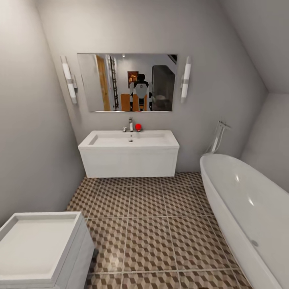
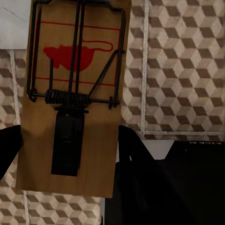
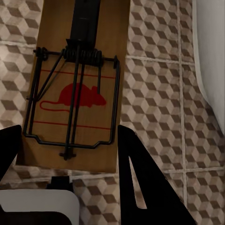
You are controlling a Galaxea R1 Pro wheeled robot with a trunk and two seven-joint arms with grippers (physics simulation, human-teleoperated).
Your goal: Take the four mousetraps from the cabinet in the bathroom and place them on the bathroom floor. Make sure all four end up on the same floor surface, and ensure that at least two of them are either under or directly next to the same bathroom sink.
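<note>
My left jaws (image 2: 65, 140) pinching mousetrap (image 2: 75, 93), slab lodged between fingers above bathroom floor (image 2: 183, 70). My right jaws (image 3: 65, 140) pinching second mousetrap (image 3: 77, 89) likewise. Sink (image 1: 128, 140) far ahead.

My head camera looks forward and down from standing height across the bathroom floor (image 1: 148, 237) toward the sink (image 1: 129, 153) on the far wall. Each of my wrist cameras looks steeply down along its fingers, close on a held mousetrap (image 2: 75, 93) (image 3: 77, 89). All three views share the cube-patterned tiles.
</note>
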